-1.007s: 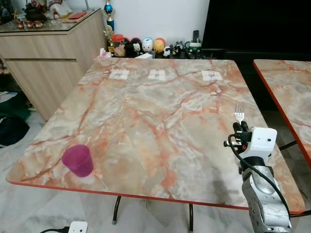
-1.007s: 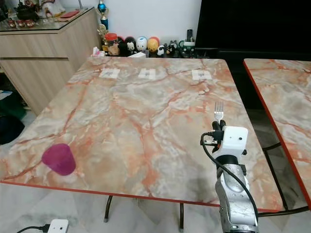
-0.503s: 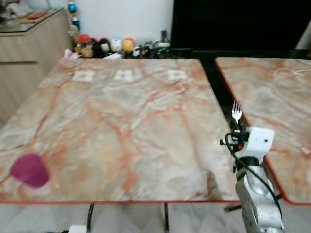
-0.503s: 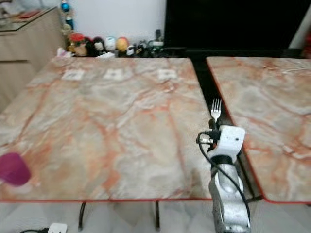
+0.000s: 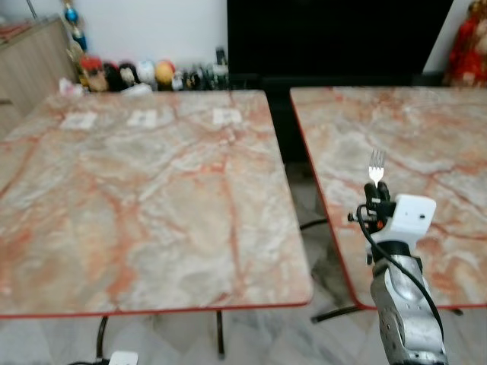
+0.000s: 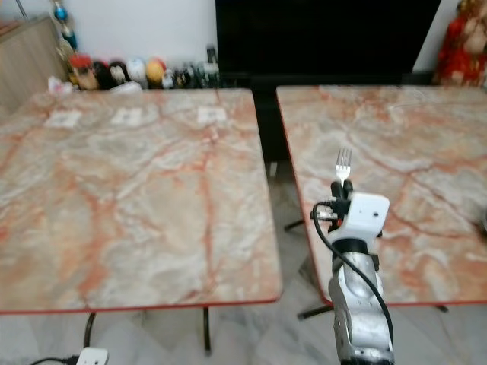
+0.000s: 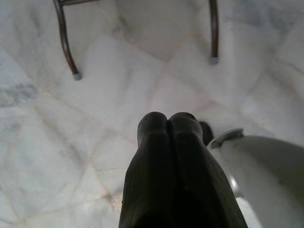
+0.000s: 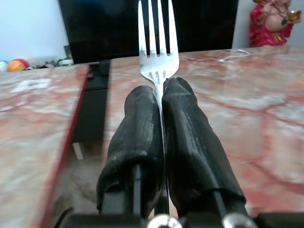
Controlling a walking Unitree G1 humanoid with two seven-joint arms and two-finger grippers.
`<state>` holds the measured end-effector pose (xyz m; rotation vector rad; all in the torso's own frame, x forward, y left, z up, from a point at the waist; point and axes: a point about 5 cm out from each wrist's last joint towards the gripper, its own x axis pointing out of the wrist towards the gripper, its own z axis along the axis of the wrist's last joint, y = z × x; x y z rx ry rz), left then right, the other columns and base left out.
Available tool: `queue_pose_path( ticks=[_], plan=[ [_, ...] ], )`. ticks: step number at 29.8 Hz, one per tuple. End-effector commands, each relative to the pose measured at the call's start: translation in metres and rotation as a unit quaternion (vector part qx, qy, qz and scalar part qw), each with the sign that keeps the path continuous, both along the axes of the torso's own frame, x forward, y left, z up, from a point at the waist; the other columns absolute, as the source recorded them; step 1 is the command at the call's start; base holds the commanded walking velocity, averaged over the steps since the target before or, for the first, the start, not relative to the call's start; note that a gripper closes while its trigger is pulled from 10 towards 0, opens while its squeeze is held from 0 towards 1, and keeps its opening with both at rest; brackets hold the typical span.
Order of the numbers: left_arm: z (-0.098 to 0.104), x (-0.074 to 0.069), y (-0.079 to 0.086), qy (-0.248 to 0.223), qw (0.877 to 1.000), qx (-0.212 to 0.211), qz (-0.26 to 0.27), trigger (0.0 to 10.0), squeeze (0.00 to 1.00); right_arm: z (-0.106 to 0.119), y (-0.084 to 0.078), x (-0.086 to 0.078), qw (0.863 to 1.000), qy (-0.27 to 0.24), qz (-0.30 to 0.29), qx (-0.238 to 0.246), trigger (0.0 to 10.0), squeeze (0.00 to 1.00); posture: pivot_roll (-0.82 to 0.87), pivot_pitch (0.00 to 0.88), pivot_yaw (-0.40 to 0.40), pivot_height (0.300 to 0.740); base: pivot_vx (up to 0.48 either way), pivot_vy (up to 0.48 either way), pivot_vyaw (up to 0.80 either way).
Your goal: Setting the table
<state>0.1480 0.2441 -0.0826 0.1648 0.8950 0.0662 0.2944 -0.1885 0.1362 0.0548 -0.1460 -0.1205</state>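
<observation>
Orange-veined marble tops two tables set side by side with a narrow gap of pale floor [image 5: 304, 205] between them. The left table [image 5: 144, 205] carries three small white cards [image 5: 143, 118] in a row near its far edge. Beyond that edge a line of small figurines [image 5: 144, 74] stands against the white wall, beside a large black screen [image 5: 335, 38]. A red statue [image 5: 466, 42] sits past the far corner of the right table [image 5: 426, 152]. The right gripper [image 5: 376, 192], on its silver arm, is raised above the right table, its two black fingers [image 8: 187, 137] pressed together on the handle of a silver fork [image 8: 158, 45], tines pointing upward. The left gripper [image 7: 167, 124] hangs low over the marble floor near the table legs [image 7: 64, 42], fingers pressed together on nothing.
</observation>
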Motion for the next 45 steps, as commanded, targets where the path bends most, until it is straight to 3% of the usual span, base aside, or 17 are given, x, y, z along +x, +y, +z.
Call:
queue_pose_path(
  ticks=[1, 27, 45],
  plan=[
    [-0.002, -0.001, -0.004, 0.007, 1.0, -0.003, -0.004, 10.0, 0.0, 0.001, -0.003, -0.001, 1.0, -0.003, -0.004, -0.005, 10.0, 0.0, -0.04, 0.0, 0.031, 0.74, 0.244, -0.409, 0.0],
    [0.0, 0.001, -0.003, -0.001, 1.0, -0.005, 0.007, 10.0, 0.0, 0.011, -0.01, 0.0, 1.0, -0.023, -0.021, -0.005, 10.0, 0.0, -0.04, 0.0, 0.022, 0.74, 0.257, -0.399, 0.0],
    [-0.005, -0.012, 0.001, 0.02, 0.999, -0.008, 0.026, 10.0, 0.0, 0.014, -0.008, 0.001, 0.999, -0.031, -0.016, -0.009, 10.0, 0.0, -0.04, 0.0, 0.011, 0.74, 0.0, 0.0, -0.07]
  ],
)
